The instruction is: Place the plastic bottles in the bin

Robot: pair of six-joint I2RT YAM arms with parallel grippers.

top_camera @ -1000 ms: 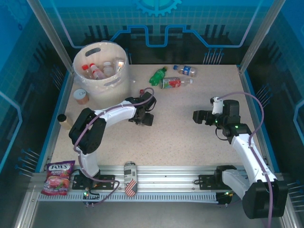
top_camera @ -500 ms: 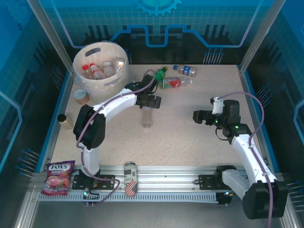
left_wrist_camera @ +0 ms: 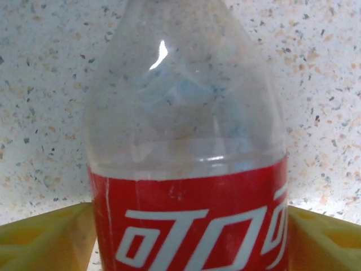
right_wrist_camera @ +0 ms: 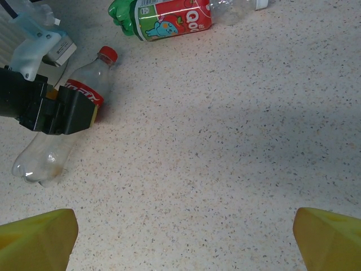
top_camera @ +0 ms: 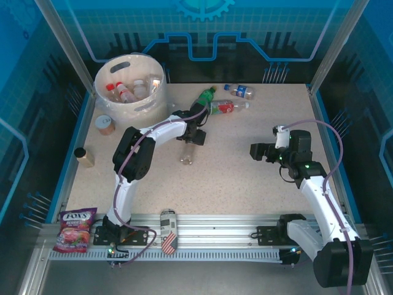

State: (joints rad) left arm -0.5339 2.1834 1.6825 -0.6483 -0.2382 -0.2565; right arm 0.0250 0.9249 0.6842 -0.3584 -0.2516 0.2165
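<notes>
bottle [left_wrist_camera: 186,141], ends cropped — left gripper [top_camera: 194,138] straddling label

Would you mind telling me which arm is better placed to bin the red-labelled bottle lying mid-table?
Left: the left gripper straddles the red-labelled bottle, nearer the bin; the right gripper hangs open, well apart.

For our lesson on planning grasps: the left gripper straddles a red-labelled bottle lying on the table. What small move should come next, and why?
Probably close the left gripper firmly on the red-labelled bottle before any lift. Its yellow fingers flank the label on both sides, yet the bottle lies on the table, and whether the grip is tight cannot be told.
</notes>
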